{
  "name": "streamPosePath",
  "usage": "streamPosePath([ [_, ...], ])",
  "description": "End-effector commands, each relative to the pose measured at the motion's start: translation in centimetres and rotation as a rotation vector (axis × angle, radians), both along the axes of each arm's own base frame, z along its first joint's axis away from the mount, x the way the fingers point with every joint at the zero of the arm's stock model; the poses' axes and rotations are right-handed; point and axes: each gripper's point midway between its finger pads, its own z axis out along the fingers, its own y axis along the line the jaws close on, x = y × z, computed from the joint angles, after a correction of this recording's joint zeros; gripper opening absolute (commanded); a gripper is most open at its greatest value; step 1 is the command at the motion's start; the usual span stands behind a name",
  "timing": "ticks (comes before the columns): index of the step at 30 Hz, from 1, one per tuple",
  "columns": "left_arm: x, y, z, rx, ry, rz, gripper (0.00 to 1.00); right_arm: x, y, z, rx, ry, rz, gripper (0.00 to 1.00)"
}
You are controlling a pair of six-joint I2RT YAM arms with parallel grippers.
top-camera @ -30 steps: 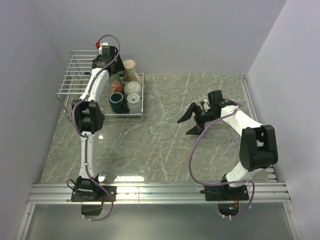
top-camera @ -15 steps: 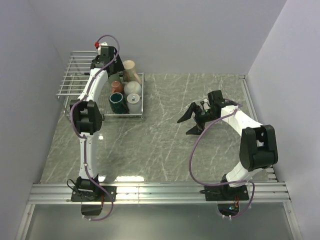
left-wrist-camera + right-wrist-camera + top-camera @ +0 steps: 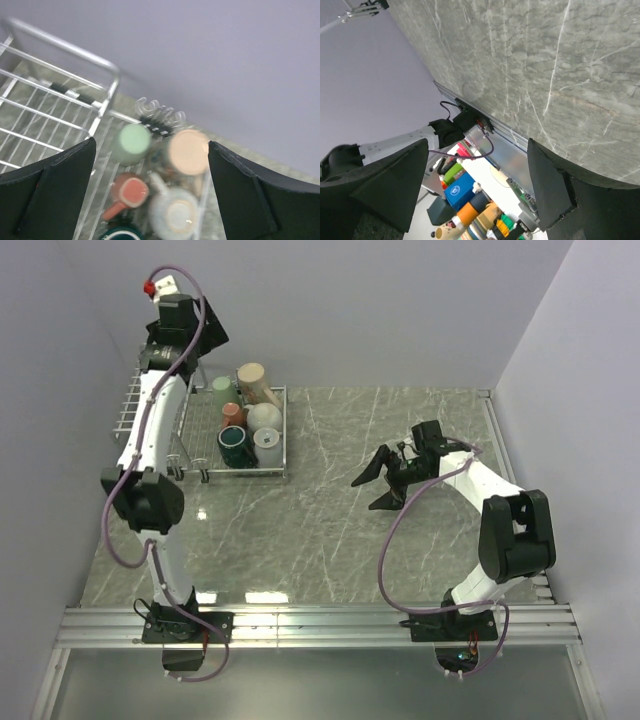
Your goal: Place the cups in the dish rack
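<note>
Left gripper [image 3: 151, 147] hangs high above the rack [image 3: 128, 412], jaws spread wide with nothing between them. Beneath it the cups [image 3: 250, 428] crowd the rack's flat tray, with the green cup [image 3: 131, 144] and beige cup [image 3: 187, 151] at the far end and the orange-red cup [image 3: 129, 192] just nearer. Right gripper [image 3: 372, 492] hovers low over the table [image 3: 300, 530], well apart from the rack, jaws likewise spread and holding nothing.
</note>
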Motion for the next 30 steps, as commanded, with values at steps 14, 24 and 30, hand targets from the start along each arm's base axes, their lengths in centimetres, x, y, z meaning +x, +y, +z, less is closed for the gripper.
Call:
streamPosePath([
  [14, -16.5, -1.7, 6.0, -0.216, -0.345, -0.125, 0.99, 0.6, -0.4, 16.4, -0.168, -0.596, 0.03, 0.87],
  [24, -24.5, 5.5, -3.2, -0.1, -0.275, 0.233, 0.99, -5.3, -5.6, 19.8, -0.279, -0.963, -0.205, 0.93],
  [30, -26.1, 7.1, -9.2, -0.023, -0.396, 0.276, 0.99, -8.4, -8.5, 20.1, -0.299, -1.045, -0.338, 0.95],
])
